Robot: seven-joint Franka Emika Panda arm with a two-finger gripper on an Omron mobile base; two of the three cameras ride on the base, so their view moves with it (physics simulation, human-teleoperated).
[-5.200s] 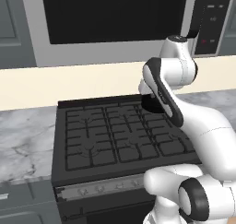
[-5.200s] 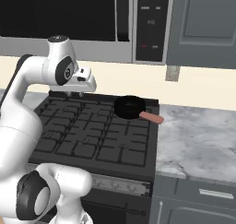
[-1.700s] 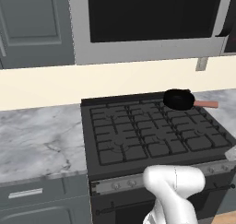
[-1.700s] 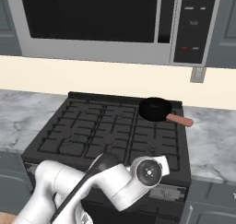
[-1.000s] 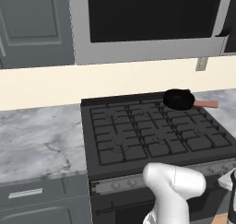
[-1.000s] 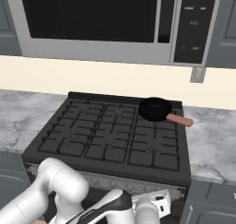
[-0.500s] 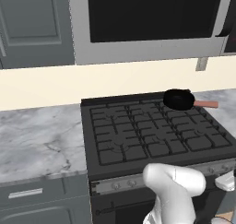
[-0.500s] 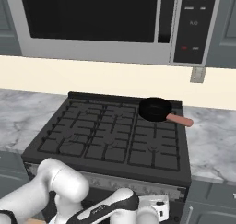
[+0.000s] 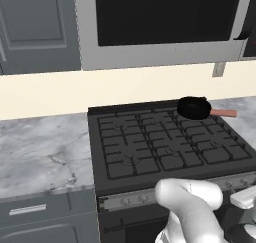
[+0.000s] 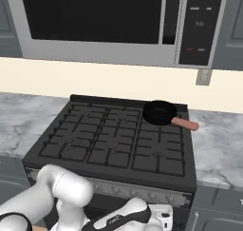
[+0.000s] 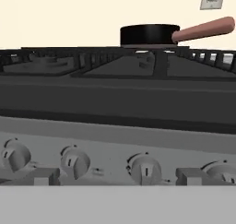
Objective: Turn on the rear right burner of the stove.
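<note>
Several knobs (image 11: 145, 168) on stove (image 9: 165, 149) front strip; one pan (image 10: 160, 112) on rear right burner.

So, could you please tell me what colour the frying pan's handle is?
The handle is reddish pink, on a black pan; the hand view shows it best.

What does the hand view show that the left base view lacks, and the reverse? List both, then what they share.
Hand view: the knobs close up with their pointer marks, and the open gripper just before them. Left base view: the counter, the microwave and a cabinet. Both: the stove, the pan at its rear right, and the outlet.
</note>
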